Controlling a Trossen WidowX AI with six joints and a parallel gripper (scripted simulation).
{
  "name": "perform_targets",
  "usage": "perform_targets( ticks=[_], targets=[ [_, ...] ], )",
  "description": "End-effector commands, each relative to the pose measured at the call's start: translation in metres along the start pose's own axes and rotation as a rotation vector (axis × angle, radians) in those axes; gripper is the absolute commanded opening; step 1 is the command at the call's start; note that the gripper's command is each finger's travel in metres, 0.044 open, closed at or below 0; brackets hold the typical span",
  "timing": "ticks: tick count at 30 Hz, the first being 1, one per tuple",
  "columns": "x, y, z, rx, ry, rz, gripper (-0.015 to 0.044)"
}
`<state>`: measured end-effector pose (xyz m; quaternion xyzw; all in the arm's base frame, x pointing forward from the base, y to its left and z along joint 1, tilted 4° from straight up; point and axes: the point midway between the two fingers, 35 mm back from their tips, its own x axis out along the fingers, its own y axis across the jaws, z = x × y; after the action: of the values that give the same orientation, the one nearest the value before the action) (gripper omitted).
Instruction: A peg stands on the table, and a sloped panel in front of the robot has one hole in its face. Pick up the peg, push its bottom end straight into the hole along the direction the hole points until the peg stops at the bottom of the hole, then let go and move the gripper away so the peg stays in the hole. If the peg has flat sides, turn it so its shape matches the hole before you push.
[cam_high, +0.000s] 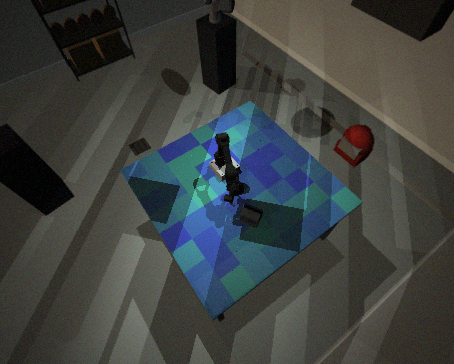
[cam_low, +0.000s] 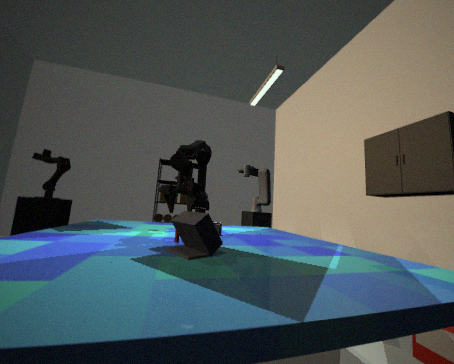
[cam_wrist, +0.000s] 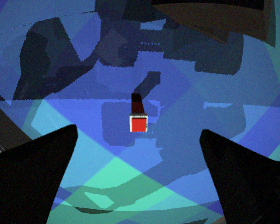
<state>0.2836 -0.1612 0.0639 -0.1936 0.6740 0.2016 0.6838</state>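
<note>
With the gripper wide and empty, keep the peg centred in the wrist view, then descend straight.
</note>
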Motion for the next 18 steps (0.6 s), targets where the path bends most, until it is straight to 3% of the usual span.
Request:
perform_targets(
  ticks=[1, 18],
  targets=[
    [0.004, -0.002, -0.006, -0.032, 0.011, 0.039, 0.044],
    [0.025, -0.003, -0.006, -0.033, 0.012, 0.041, 0.044]
  ],
)
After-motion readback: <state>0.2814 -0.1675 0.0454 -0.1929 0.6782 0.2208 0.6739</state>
